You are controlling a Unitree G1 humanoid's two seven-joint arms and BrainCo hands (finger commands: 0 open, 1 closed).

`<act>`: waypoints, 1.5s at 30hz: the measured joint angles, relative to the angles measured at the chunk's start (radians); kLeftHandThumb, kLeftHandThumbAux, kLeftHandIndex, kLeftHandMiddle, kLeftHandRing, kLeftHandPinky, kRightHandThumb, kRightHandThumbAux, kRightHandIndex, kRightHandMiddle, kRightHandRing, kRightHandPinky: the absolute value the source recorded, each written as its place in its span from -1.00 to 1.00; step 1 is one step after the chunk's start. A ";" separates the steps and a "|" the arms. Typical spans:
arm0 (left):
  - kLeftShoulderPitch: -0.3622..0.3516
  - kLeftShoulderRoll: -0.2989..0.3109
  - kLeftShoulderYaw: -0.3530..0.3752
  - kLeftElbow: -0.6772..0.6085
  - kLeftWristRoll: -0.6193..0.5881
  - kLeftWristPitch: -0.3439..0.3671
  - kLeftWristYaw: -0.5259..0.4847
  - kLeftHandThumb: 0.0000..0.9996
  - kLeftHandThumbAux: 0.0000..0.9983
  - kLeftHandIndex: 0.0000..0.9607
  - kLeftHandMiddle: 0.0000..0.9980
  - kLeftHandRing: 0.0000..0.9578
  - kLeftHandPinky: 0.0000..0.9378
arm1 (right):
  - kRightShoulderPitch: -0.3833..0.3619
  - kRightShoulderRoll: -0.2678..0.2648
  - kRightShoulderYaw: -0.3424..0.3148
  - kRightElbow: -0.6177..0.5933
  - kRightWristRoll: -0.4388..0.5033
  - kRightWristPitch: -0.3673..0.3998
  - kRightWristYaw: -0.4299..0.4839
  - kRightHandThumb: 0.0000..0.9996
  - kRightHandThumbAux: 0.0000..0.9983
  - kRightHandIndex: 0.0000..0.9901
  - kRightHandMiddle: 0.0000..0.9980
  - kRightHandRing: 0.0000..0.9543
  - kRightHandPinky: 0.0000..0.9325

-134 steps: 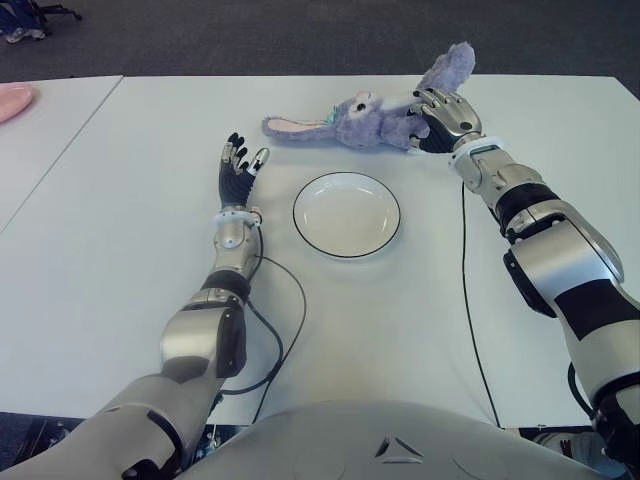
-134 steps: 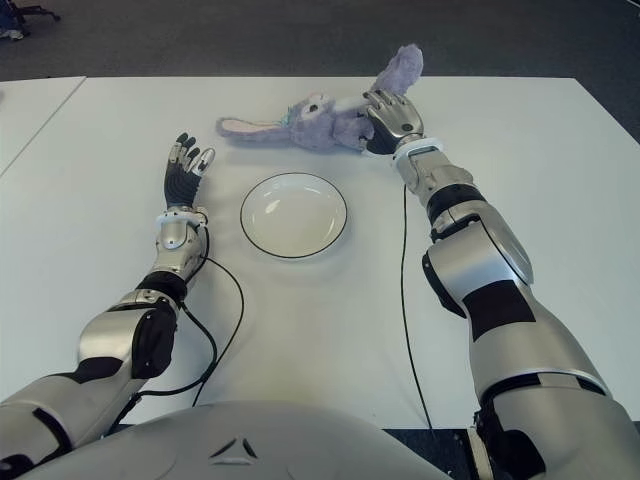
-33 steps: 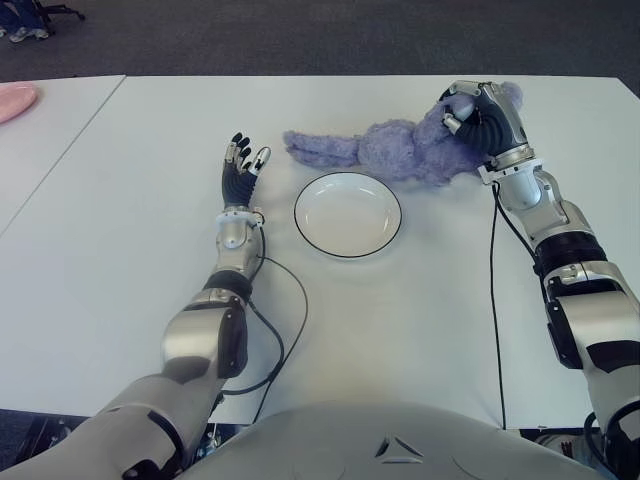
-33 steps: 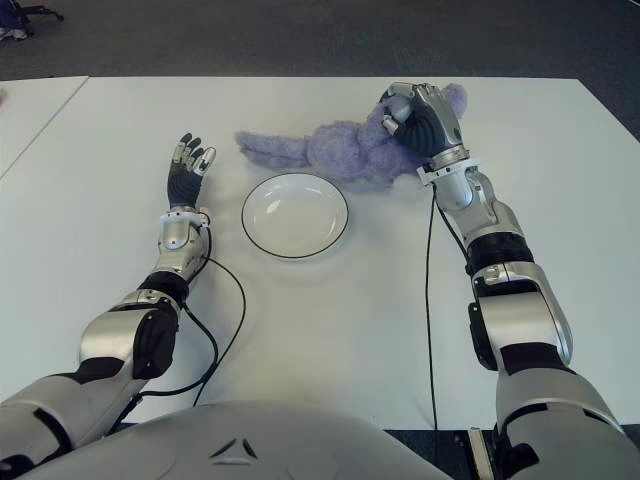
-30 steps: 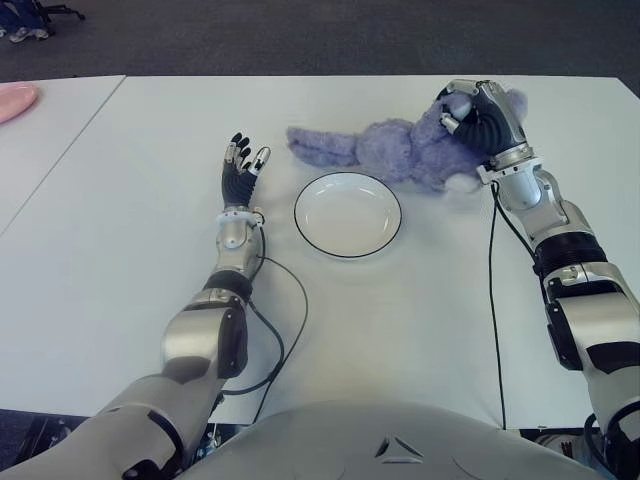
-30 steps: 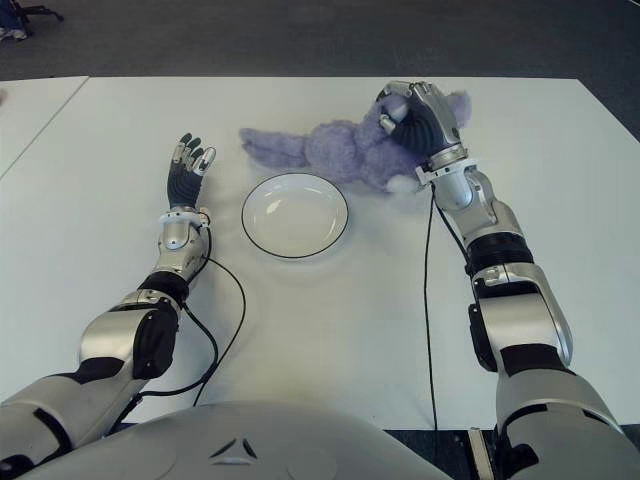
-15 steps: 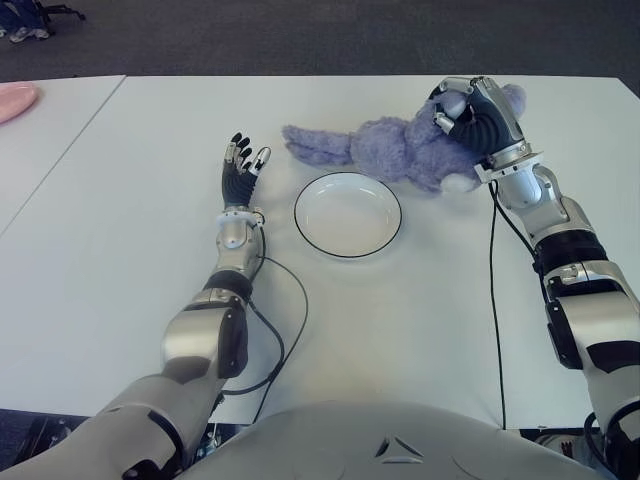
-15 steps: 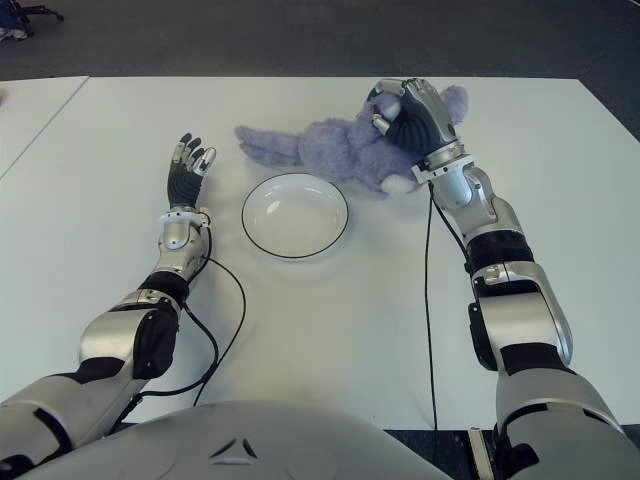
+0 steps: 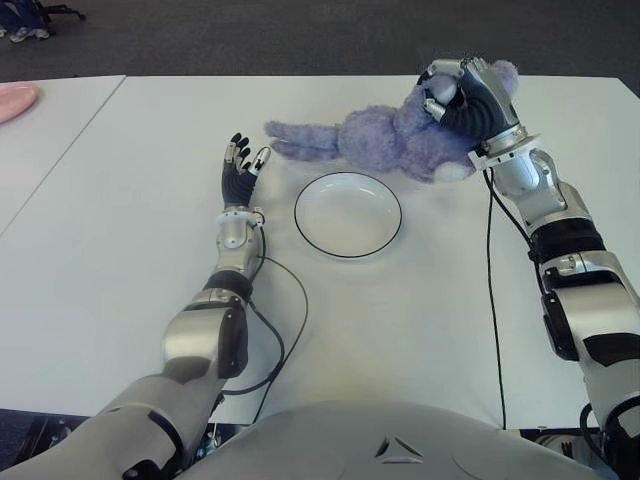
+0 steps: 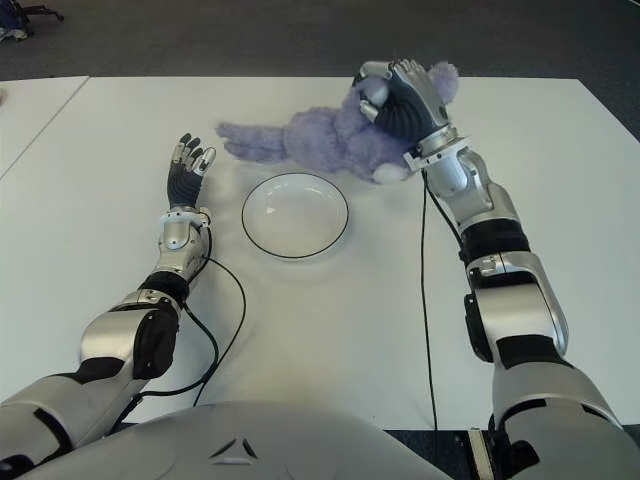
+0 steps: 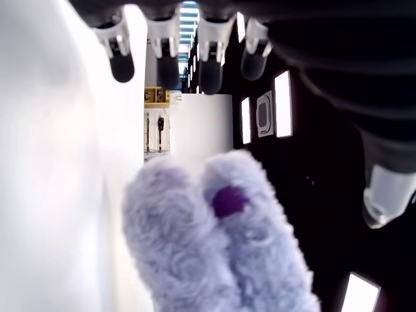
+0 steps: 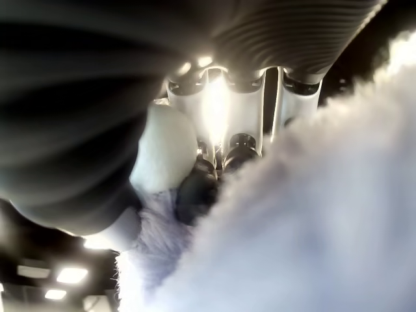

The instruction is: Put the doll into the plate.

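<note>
The doll (image 9: 385, 140) is a purple plush rabbit, held above the table beyond the plate's far right rim. Its long ears (image 9: 300, 141) trail to the left. My right hand (image 9: 468, 100) is shut on the doll's body, and its fingers (image 12: 224, 123) press into the fur in the right wrist view. The plate (image 9: 347, 214), white with a thin dark rim, lies at the table's middle with nothing in it. My left hand (image 9: 240, 165) shows left of the plate with fingers spread; in its wrist view the doll's ears (image 11: 214, 240) appear beyond the fingertips (image 11: 166, 58).
The white table (image 9: 400, 320) stretches wide around the plate. A second white table (image 9: 40, 150) adjoins on the left, with a pink object (image 9: 15, 100) at its far edge. Black cables (image 9: 490, 280) run along both arms. Dark carpet lies beyond the far edge.
My right hand has lifted the doll and carried it left and slightly away, so the ears now reach farther left. The left hand and plate have not moved.
</note>
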 measured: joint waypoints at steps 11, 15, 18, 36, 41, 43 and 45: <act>0.000 -0.001 0.000 0.000 0.000 0.000 0.000 -1.00 0.09 -0.83 -0.77 -0.82 -0.91 | -0.025 0.031 0.000 -0.020 0.003 -0.010 0.034 0.42 0.44 -0.11 0.69 0.75 0.77; 0.000 -0.001 0.000 0.000 0.000 0.000 0.000 -1.00 0.08 -0.82 -0.77 -0.81 -0.89 | -0.034 0.039 0.000 -0.020 0.003 -0.010 0.044 0.42 0.44 -0.11 0.68 0.75 0.77; 0.000 -0.001 0.000 0.000 0.000 0.000 0.000 -1.00 0.08 -0.81 -0.76 -0.81 -0.88 | -0.044 0.047 0.000 -0.019 0.002 -0.010 0.050 0.42 0.44 -0.11 0.68 0.74 0.78; 0.000 -0.001 0.000 0.000 0.001 0.000 0.000 -1.00 0.07 -0.82 -0.75 -0.80 -0.88 | -0.125 0.084 0.001 -0.029 0.001 -0.007 0.076 0.43 0.44 -0.11 0.69 0.76 0.79; 0.000 -0.001 0.000 0.000 0.001 0.000 0.000 -1.00 0.07 -0.82 -0.76 -0.80 -0.88 | -0.124 0.114 0.004 -0.054 0.002 0.000 0.094 0.43 0.44 -0.11 0.69 0.75 0.76; 0.000 -0.001 0.000 0.000 0.001 0.000 0.000 -1.00 0.07 -0.81 -0.76 -0.80 -0.88 | -0.124 0.125 0.005 -0.060 0.002 0.000 0.102 0.43 0.44 -0.11 0.68 0.75 0.76; 0.000 -0.001 -0.001 0.000 0.001 0.000 0.001 -1.00 0.07 -0.81 -0.76 -0.80 -0.88 | -0.123 0.132 0.005 -0.063 0.003 0.000 0.109 0.43 0.44 -0.11 0.68 0.75 0.77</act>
